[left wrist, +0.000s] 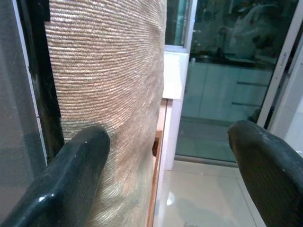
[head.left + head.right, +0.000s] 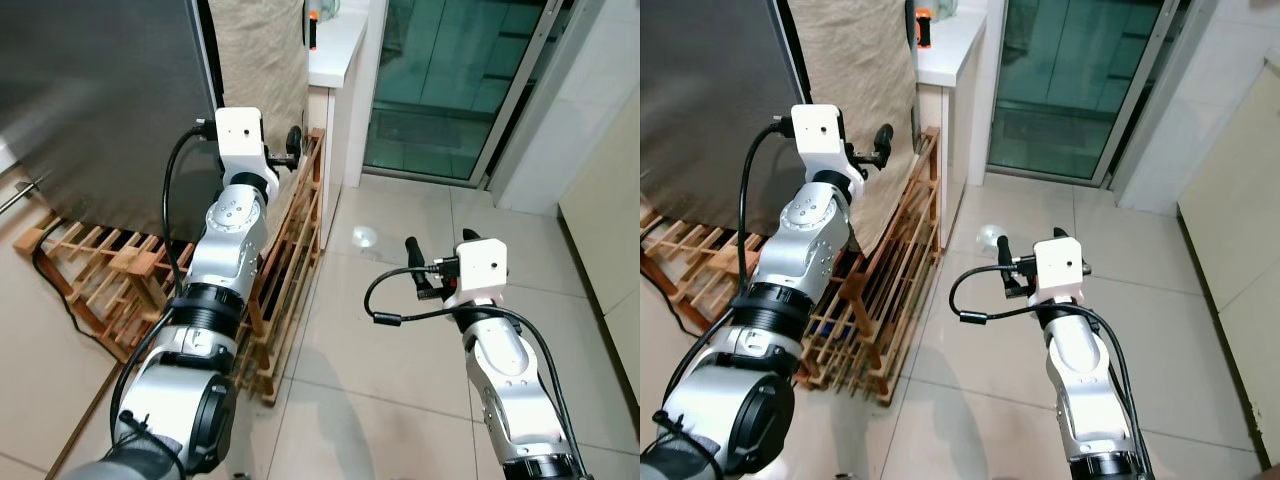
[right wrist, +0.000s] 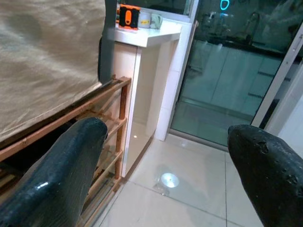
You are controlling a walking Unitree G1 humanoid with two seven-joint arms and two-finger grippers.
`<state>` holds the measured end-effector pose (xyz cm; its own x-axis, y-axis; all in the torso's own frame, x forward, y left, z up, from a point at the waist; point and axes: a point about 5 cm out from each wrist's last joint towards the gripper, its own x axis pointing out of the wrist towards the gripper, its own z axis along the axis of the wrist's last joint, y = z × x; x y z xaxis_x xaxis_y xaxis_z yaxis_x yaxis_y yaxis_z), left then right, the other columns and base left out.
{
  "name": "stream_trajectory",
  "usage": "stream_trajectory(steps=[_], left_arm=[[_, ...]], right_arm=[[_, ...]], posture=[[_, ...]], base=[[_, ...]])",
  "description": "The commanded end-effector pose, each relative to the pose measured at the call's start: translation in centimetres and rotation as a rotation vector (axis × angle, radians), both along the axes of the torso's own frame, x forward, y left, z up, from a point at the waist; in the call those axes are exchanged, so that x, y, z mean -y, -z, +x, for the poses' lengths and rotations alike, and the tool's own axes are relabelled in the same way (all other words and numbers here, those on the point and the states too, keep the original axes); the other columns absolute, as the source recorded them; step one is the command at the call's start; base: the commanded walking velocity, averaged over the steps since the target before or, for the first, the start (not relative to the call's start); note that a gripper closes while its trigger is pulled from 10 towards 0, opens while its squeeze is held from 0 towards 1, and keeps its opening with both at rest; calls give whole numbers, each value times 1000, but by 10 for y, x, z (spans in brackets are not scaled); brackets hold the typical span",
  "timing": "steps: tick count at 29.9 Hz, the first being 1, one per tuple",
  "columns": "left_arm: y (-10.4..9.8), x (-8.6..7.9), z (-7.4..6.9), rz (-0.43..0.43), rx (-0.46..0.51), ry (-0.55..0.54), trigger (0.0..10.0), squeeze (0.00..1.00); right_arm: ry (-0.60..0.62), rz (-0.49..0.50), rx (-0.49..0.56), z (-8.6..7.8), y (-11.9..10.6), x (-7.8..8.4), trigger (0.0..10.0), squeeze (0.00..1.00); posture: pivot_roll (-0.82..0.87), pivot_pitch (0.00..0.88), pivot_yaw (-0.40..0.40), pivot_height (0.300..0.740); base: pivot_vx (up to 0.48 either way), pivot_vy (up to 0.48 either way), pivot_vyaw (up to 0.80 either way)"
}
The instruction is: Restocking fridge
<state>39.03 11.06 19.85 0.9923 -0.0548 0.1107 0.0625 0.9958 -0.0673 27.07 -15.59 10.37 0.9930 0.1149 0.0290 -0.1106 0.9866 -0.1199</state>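
one grey fridge [image 2: 95,95] at 10 o'clock, one beige woven cloth [image 2: 258,60] at 12, one wooden rack [image 2: 285,260] at 9, one white counter [image 2: 335,40], one glass sliding door [image 2: 450,80] at 1, two grippers, left gripper [image 2: 292,145], right gripper [image 2: 412,250], both spread wide

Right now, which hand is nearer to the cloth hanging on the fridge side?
Left. The left hand is raised right beside the cloth; the right hand hangs over the tiled floor, well clear of it.

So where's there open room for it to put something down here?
The tiled floor between the wooden rack and the glass door is bare. By the fridge it is crowded: rack, hanging cloth and left gripper.
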Motion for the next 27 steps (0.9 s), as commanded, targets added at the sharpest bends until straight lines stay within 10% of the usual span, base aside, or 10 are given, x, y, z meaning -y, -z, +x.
stream_trajectory(steps=[1, 27], left_arm=[[-6, -9, 4, -1, 12, -51, 10000, 0], [-6, -6, -4, -42, 24, -18, 10000, 0]], right_arm=[[5, -11, 9, -1, -4, 0, 10000, 0], [8, -5, -10, -9, -4, -1, 10000, 0]], posture=[[-184, 2, 34, 740], [-196, 45, 39, 740]], base=[[0, 0, 0], [0, 0, 0]])
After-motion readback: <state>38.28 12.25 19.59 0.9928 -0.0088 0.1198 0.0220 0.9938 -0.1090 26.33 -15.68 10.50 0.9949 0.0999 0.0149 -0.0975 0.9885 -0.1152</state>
